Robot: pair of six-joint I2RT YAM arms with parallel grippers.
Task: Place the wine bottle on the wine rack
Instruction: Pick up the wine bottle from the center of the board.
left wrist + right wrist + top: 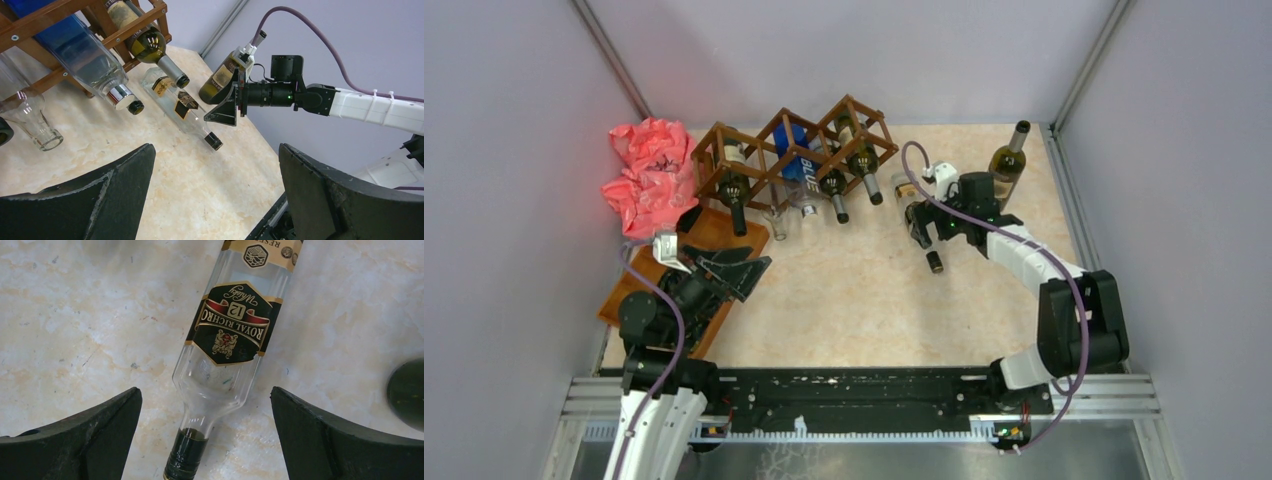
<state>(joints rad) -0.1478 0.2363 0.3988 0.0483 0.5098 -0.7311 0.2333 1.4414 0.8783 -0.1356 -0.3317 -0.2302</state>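
The dark wooden wine rack (774, 150) stands at the back centre with several bottles in its cells; it also shows in the left wrist view (35, 22). A clear bottle with a black-and-gold label (227, 325) and a black cap lies on the table right of the rack (916, 215). My right gripper (206, 435) hangs open just above it, a finger on each side of the neck, not touching. A green wine bottle (1009, 160) stands upright behind it, at the back right. My left gripper (734, 270) is open and empty at the left.
A pink crumpled bag (649, 170) lies at the back left. A flat brown tray (629, 290) sits under my left arm. An empty glass (776, 222) bottle lies in the rack. Grey walls close in left, back and right.
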